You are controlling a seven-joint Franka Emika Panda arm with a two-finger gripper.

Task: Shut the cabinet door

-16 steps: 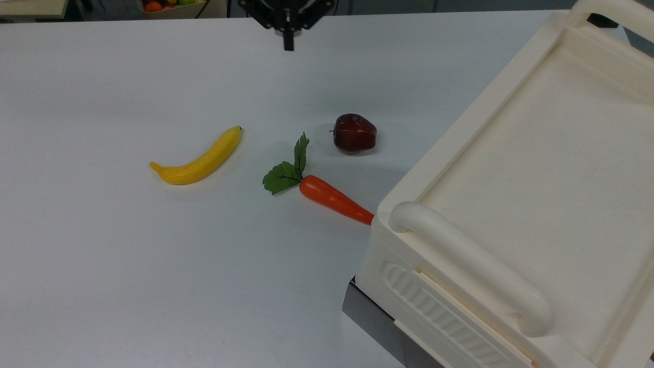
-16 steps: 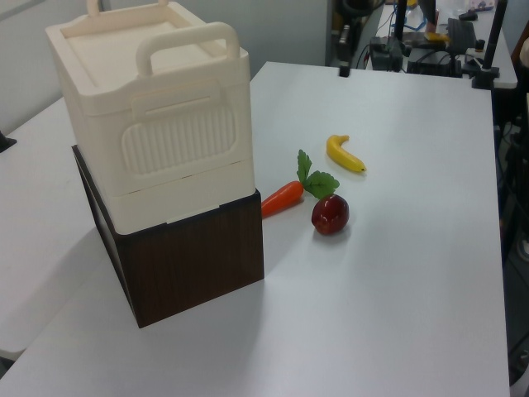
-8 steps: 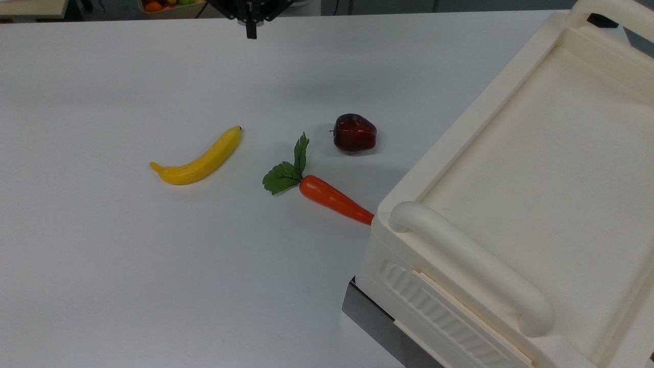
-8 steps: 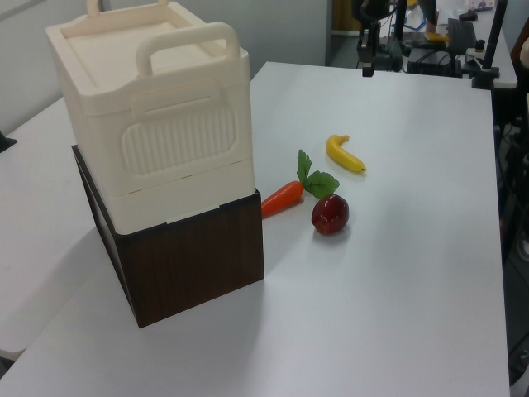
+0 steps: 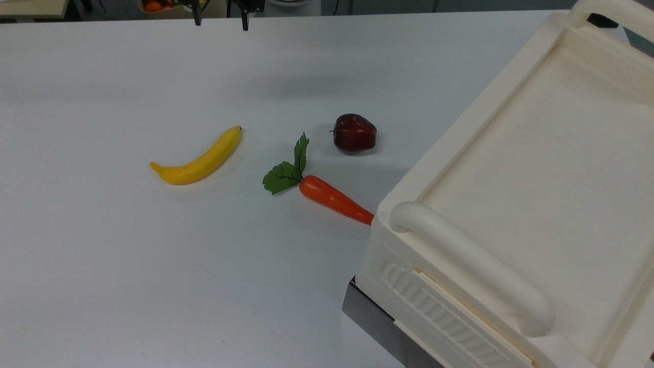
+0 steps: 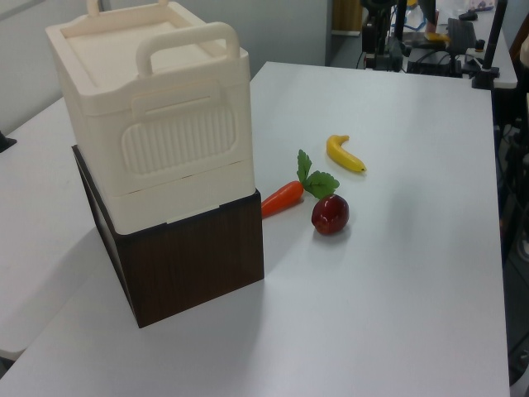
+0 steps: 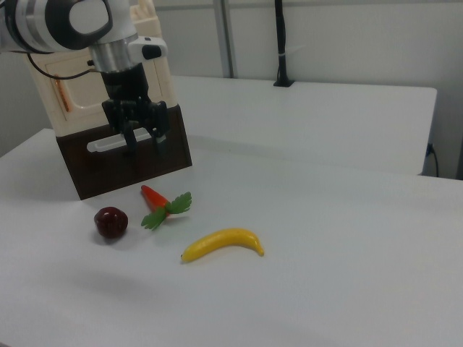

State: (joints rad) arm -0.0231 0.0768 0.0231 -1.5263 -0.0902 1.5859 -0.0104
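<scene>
Standing by the big white table (image 5: 102,266), I can see the large cream-white plastic cabinet (image 6: 165,141) with thick round handles on top. It sits on a dark brown wooden box (image 6: 198,256), so it is lifted up where the arm can reach it. The cabinet door (image 7: 72,90), a flat cream panel with a thin copper line at its edge, is on the side that faces the arm in the right view. It looks flat against the cabinet, so I think it may be closed, but the arm hides part of it. The black two-finger gripper (image 7: 145,139) hangs in the air in front of the box with its fingers spread apart, holding nothing. A yellow plastic banana (image 5: 199,158), an orange toy carrot with green leaves (image 5: 332,198) and a dark red apple (image 5: 354,133) lie apart on the table. The carrot's tip points at the cabinet.
</scene>
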